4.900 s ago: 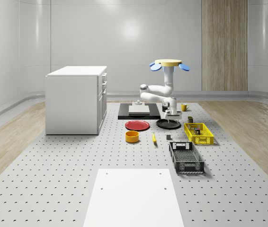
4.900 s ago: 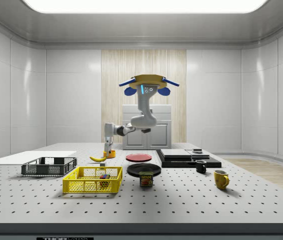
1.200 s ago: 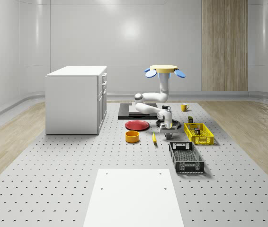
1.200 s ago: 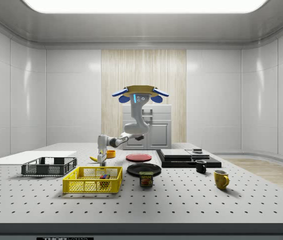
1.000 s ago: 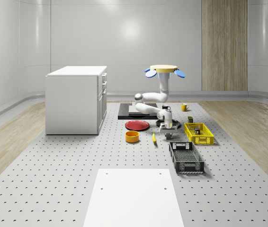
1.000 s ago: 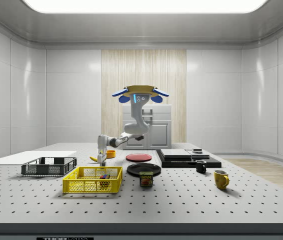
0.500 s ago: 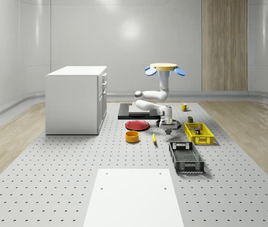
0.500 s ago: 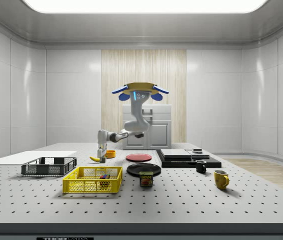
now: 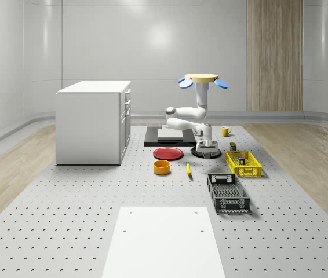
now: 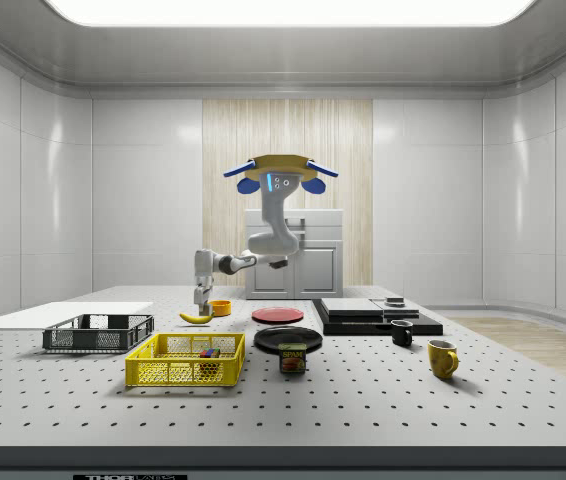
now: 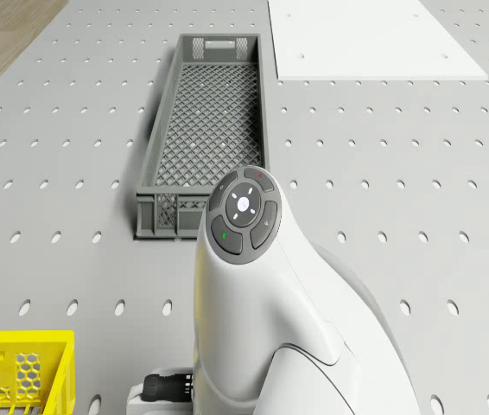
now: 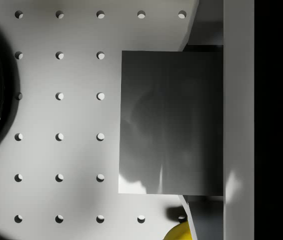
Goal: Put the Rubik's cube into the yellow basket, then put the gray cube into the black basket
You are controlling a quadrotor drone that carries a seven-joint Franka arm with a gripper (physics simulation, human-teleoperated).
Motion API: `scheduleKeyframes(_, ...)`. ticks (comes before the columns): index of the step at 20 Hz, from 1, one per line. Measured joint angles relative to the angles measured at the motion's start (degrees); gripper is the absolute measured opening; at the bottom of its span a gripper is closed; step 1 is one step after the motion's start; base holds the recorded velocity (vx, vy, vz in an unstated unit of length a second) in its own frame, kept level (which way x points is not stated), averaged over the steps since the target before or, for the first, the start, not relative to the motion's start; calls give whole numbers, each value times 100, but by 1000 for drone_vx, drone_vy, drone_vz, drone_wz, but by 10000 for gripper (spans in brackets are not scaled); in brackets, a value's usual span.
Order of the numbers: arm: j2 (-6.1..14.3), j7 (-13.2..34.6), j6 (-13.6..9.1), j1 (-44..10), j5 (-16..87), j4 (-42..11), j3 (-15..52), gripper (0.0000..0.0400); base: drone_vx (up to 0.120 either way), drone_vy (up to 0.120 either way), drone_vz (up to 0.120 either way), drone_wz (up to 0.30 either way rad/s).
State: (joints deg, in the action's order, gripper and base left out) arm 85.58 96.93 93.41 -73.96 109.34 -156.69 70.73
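Observation:
The gray cube (image 12: 171,122) sits clamped in my gripper (image 12: 201,122), a little above the perforated table. In the whole-scene view the gripper (image 9: 207,153) hangs in front of the black plate, left of the yellow basket (image 9: 243,164). The Rubik's cube (image 10: 208,352) lies inside that yellow basket (image 10: 185,361). Nearer the camera, the black basket (image 9: 228,192) holds nothing. The drone (image 9: 203,77) hovers above the black slab at the back, with its arm bent down and forward. From the side, the gripper (image 10: 201,300) hangs above the banana.
A black plate (image 9: 199,153), red plate (image 9: 168,153), orange bowl (image 9: 161,167) and banana (image 9: 188,168) lie near the gripper. A white cabinet (image 9: 93,121) stands at left. A can (image 10: 293,358) and two mugs (image 10: 442,358) stand past the yellow basket. A white sheet (image 9: 163,240) covers the near table.
The arm reached down and forward from over the plate to the gray cube on the table, closed on it and has lifted it. The drone has risen slightly.

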Motion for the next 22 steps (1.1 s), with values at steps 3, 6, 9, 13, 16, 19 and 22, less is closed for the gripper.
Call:
scheduleKeyframes(3,9,2,4,-2,-11,-2,9,252,93,120,0,0)
scheduleKeyframes(6,17,4,9,-4,-19,-3,14,252,120,120,0,0)
scheduleKeyframes(9,25,7,16,-7,-24,-3,16,252,120,120,0,0)
scheduleKeyframes(13,35,9,25,-10,-30,-3,18,252,120,40,0,0)
scheduleKeyframes(16,42,11,31,-13,-33,-3,19,252,120,40,0,0)
scheduleKeyframes(19,49,13,38,-15,-37,-2,20,252,120,53,0,0)
scheduleKeyframes(22,56,15,44,-18,-40,-2,20,252,120,0,0,0)
